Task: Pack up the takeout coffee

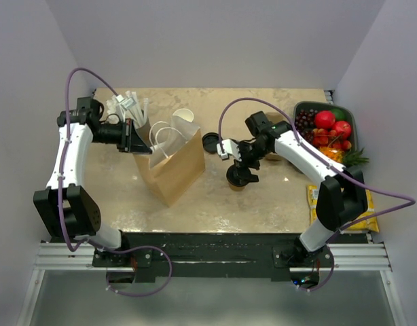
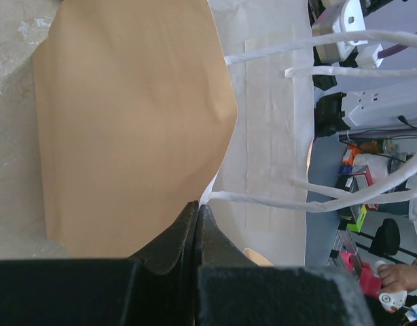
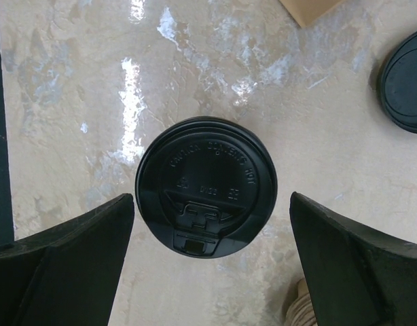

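**A:** Arms first, from overhead: where are they?

**B:** The left gripper (image 1: pixel 130 136) is at the upper left rim of the brown paper bag (image 1: pixel 174 166), which stands open on the worktop (image 1: pixel 263 204). The right gripper (image 1: pixel 241 166) hangs over the takeout coffee (image 1: pixel 239 182). That cup stands upright on the worktop, right of the bag and apart from it. A spare lid (image 1: pixel 210 142) lies farther back, between the two.

**A:** And the left wrist view?

**B:** The jaws are pressed together, pinching the bag's rim. Brown paper is on one side. The white inside and white handles (image 2: pixel 276 200) are on the other.

**A:** Right wrist?

**B:** The jaws are wide apart. The black fingers (image 3: pixel 73 258) stand either side of the lidded coffee below, touching nothing.
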### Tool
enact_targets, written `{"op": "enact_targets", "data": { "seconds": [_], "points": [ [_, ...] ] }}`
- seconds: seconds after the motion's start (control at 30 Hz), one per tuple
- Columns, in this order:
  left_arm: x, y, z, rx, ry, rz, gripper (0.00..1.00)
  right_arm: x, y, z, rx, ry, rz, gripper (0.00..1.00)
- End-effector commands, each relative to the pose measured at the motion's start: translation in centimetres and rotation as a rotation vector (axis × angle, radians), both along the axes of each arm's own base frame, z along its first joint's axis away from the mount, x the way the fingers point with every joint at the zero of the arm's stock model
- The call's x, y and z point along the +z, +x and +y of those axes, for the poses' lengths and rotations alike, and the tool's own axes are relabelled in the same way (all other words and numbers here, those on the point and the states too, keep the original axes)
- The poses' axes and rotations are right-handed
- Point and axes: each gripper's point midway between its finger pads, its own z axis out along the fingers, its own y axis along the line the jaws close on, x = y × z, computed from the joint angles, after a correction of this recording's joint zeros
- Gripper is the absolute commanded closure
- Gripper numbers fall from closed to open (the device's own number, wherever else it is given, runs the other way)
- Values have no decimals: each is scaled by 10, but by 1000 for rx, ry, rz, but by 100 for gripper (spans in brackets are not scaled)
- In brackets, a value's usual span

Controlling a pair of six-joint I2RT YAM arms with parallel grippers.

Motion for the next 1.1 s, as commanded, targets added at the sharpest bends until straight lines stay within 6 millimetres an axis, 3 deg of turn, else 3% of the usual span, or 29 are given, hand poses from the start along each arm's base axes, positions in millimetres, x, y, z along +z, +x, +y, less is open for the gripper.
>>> {"op": "enact_targets", "data": {
  "seconds": [0.0, 0.37, 0.73, 1.07],
  "points": [
    [-22, 9, 12, 18, 84, -6, 100, 1, -1, 2, -3, 26, -4, 1],
    [-19, 12, 10, 2, 55, 7, 100, -6, -7, 2, 22, 8, 62, 1],
    [-19, 12, 8, 3, 44, 13, 100, -7, 8, 4, 7, -3, 20, 7],
    [-18, 15, 6, -2, 27, -6, 100, 18, 11, 2, -5, 15, -56, 15]
  ]
}}
